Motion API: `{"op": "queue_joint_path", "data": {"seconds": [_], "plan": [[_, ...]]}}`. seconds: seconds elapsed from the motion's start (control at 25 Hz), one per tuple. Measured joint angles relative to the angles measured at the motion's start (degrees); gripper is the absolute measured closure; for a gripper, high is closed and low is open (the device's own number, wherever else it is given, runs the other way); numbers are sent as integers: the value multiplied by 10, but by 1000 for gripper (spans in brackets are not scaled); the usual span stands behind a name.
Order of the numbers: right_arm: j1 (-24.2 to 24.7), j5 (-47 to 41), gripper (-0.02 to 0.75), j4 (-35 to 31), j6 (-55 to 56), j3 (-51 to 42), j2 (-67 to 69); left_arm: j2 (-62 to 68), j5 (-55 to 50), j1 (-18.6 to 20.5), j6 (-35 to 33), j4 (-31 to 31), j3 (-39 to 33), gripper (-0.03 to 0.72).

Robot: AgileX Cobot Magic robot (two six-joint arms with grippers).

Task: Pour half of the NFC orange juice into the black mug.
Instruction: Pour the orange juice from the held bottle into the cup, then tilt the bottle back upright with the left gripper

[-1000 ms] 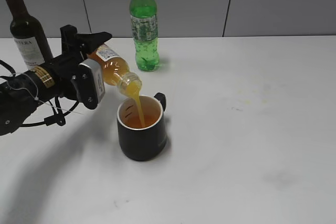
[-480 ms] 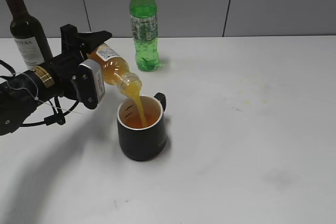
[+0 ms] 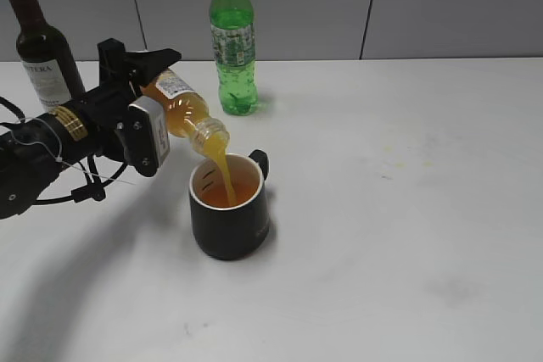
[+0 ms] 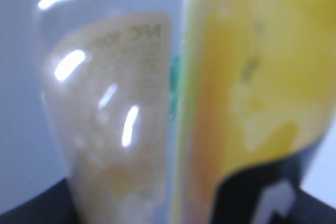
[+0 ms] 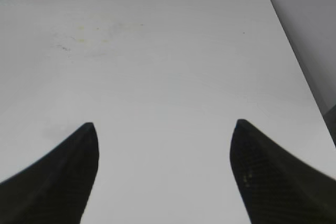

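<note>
My left gripper (image 3: 146,91) is shut on the NFC orange juice (image 3: 185,112). The bottle is tilted neck-down to the right, its open mouth just above the rim of the black mug (image 3: 229,218). A stream of orange juice runs from the mouth into the mug, which holds orange liquid. The mug stands upright, handle at the back right. In the left wrist view the bottle (image 4: 226,87) fills the frame, blurred, part clear and part orange. My right gripper (image 5: 164,124) is open and empty over bare table; it does not show in the exterior view.
A tall green soda bottle (image 3: 232,40) stands behind the mug near the wall. A dark wine bottle (image 3: 42,44) stands at the back left, behind my left arm. The white table (image 3: 407,209) spreads out to the right. The right wrist view shows the table's edge (image 5: 294,51).
The bottle's neck has not visibly moved. The juice keeps flowing into the mug. Mug and arms have not visibly moved.
</note>
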State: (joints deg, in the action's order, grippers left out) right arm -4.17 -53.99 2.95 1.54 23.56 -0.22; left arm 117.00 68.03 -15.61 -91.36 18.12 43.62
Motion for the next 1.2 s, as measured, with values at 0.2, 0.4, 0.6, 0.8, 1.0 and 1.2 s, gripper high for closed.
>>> {"op": "queue_joint_path", "data": {"seconds": [0.2,0.4,0.6,0.8,1.0,1.2], "plan": [[0,0,146,0,0,0,0,0,2,0,-1,0,0,216],[0,0,146,0,0,0,0,0,3,0,-8,0,0,216],[0,0,146,0,0,0,0,0,4,0,-13,0,0,216],[0,0,146,0,0,0,0,0,4,0,-14,0,0,216],[0,0,146,0,0,0,0,0,4,0,-14,0,0,216],[0,0,146,0,0,0,0,0,4,0,-12,0,0,216]]}}
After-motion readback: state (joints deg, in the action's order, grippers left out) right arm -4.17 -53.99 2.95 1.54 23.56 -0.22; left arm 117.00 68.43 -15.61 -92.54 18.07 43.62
